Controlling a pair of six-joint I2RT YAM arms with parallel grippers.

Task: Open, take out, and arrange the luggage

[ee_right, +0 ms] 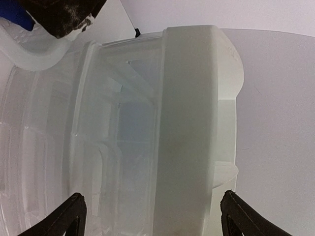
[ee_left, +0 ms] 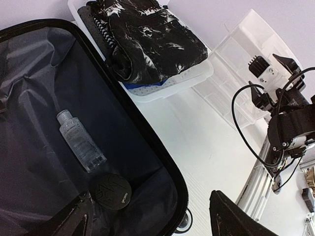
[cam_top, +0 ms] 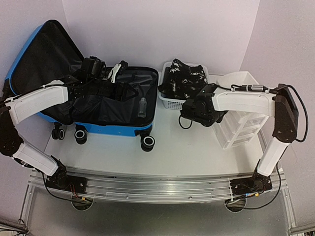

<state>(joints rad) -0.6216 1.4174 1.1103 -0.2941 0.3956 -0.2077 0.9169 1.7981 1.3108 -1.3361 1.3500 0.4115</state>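
As both fingers of the left claw (ee_left: 150, 196) stand wide apart with nothing between them, we judge that it holds nothing. It hangs over the open suitcase (ee_left: 34, 88), and we cannot see it touching the lining. Just ahead of its fingers lies a round black case (ee_left: 113, 191), and a little further ahead a clear bottle (ee_left: 81, 146) lies flat on the black lining. Beyond the suitcase rim, a white basket (ee_left: 165, 83) carries folded black and white clothes (ee_left: 147, 39). The right claw (ee_right: 152, 194) is also spread wide and empty. It hovers directly above a clear plastic organizer (ee_right: 187, 123), apart from it as far as we can tell.

We think the step in hand is the taking out: the suitcase is already open, the clothes are in the basket, and only the two small things lie inside. The next move, in our opinion, calls for the left claw to go down over the round case or the bottle, with one finger on each side, and to close gently, because the smooth bottle may roll on the soft lining. Then the thing should go to the organizer.
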